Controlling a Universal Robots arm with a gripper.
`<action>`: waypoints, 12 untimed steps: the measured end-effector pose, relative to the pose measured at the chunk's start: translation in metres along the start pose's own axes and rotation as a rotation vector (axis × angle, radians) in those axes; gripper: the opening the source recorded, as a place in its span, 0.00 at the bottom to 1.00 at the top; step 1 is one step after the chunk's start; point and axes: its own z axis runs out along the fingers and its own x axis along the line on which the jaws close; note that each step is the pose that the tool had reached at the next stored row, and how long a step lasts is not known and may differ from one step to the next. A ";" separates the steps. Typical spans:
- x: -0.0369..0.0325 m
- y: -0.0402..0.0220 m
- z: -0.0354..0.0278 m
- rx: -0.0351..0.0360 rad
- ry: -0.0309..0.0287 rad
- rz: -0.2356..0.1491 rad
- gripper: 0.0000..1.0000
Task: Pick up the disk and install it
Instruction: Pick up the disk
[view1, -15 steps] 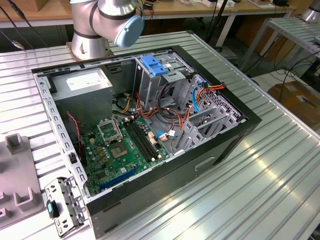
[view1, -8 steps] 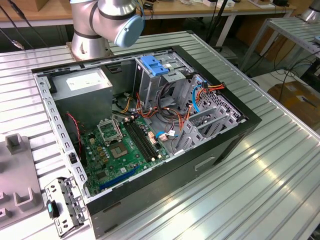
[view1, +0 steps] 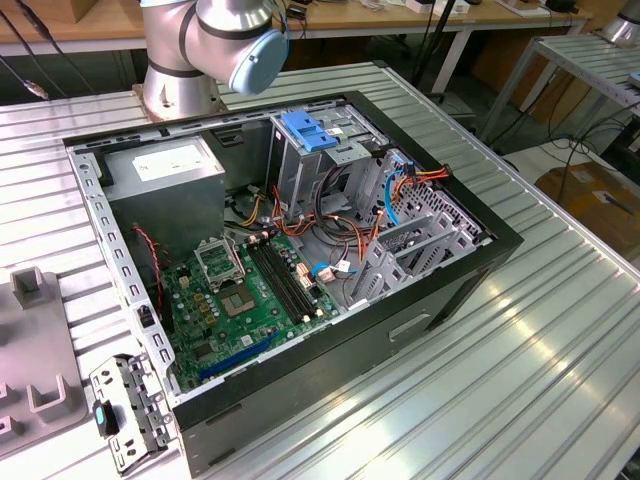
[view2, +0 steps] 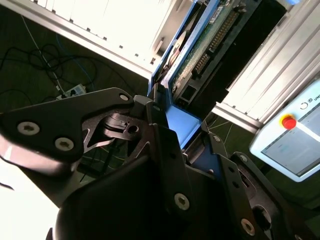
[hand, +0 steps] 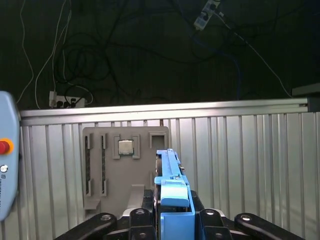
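In both wrist views my gripper (hand: 172, 212) (view2: 175, 132) is shut on the disk, held edge-on between the black fingers (view2: 165, 150). The disk (hand: 171, 175) shows its blue plastic side rail in the first wrist view. The second wrist view shows its green circuit-board underside (view2: 202, 47) and a blue rail. It hangs in the air above the ribbed metal table (hand: 240, 150), away from the open computer case (view1: 440, 290). In the exterior view, the metal drive cage with a blue tab (view1: 305, 130) stands at the back of the case.
The arm's base and elbow (view1: 215, 40) rise behind the case. A grey power supply box (view1: 165, 165) and the green motherboard (view1: 250, 290) fill the case. A grey parts tray (hand: 125, 170) (view1: 30, 350) holds a chip (hand: 125, 147). A pendant with a red button (view2: 292, 140) lies nearby.
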 end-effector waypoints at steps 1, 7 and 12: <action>0.0000 -0.0008 0.0000 0.0000 0.0000 0.000 0.37; -0.0006 -0.0101 0.0000 -0.0001 0.0000 0.000 0.37; -0.0009 -0.0166 0.0001 0.0000 0.0000 0.000 0.37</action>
